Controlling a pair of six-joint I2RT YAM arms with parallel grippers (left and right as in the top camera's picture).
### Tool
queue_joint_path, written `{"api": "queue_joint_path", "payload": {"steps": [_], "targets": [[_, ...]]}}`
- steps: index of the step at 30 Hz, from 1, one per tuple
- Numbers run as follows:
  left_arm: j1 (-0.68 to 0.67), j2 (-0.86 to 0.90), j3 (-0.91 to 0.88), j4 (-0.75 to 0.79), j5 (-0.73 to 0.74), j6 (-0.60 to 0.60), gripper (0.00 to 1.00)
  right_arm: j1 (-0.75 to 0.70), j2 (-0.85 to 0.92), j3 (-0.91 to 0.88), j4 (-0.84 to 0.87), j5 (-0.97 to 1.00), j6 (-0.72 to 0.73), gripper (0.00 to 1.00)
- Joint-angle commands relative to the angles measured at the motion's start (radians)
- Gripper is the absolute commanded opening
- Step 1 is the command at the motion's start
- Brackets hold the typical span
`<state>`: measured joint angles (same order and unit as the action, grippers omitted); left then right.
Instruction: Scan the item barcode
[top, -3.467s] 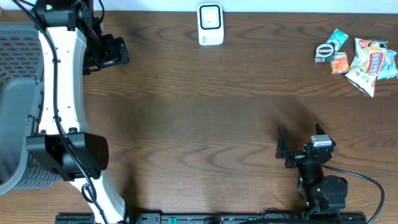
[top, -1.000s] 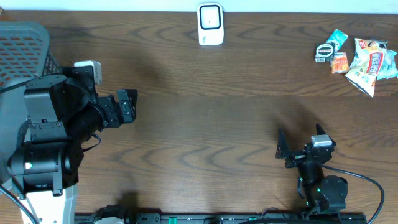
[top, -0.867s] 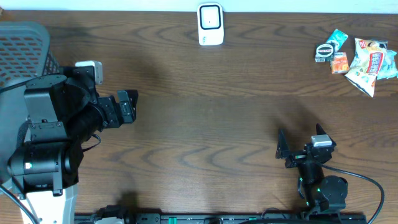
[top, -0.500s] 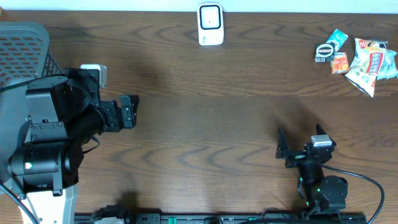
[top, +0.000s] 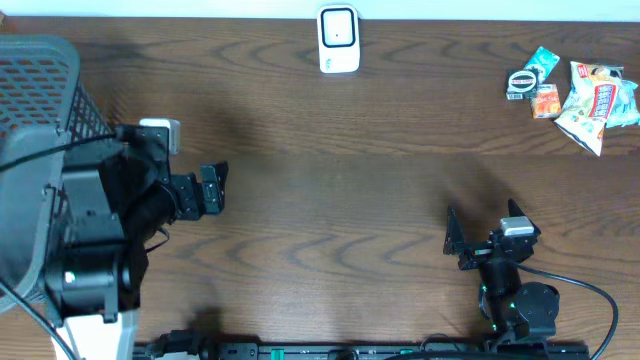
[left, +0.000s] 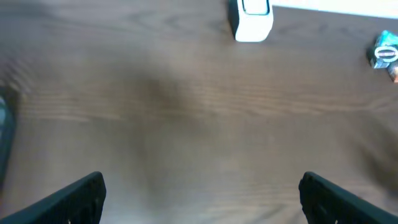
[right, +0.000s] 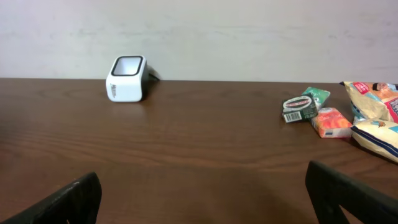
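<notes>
Hanging over the worktop, your left hand stands wide with nothing between its fingers. Your right hand, near the front edge, is spread just as wide and is also empty. Straight ahead, the white scanner stands upright at the middle of the far edge. The things to scan lie clustered at the far right corner, well apart from both hands: a small barcoded pack, a green packet, an orange packet and snack bags. A grey basket sits along the left edge.
</notes>
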<state>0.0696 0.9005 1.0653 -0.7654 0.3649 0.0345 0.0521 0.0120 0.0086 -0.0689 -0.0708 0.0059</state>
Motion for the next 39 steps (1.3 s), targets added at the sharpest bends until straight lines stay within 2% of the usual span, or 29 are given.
{"api": "queue_joint_path", "payload": {"steps": [1,5,13,19,22,31,37,39], "targets": [[0.003,-0.102,-0.116,0.089,0.009,0.018,0.98,0.008,-0.007,-0.002,-0.003,0.005,-0.014,0.99],[0.004,-0.22,-0.261,0.219,0.009,0.047,0.98,0.008,-0.007,-0.002,-0.003,0.005,-0.014,0.99],[0.004,-0.467,-0.501,0.356,0.008,0.179,0.98,0.008,-0.007,-0.002,-0.003,0.005,-0.014,0.99],[0.004,-0.627,-0.57,0.335,0.008,0.179,0.98,0.008,-0.007,-0.002,-0.003,0.005,-0.014,0.99],[0.004,-0.666,-0.615,0.376,0.001,0.179,0.98,0.008,-0.007,-0.002,-0.003,0.005,-0.014,0.99],[0.004,-0.709,-0.811,0.723,-0.018,0.139,0.98,0.008,-0.007,-0.002,-0.003,0.005,-0.014,0.99],[0.004,-0.744,-0.901,0.837,-0.018,0.109,0.98,0.008,-0.007,-0.002,-0.003,0.005,-0.014,0.99],[0.004,-0.766,-0.936,0.873,-0.045,0.067,0.98,0.008,-0.007,-0.002,-0.003,0.005,-0.014,0.99]]}}
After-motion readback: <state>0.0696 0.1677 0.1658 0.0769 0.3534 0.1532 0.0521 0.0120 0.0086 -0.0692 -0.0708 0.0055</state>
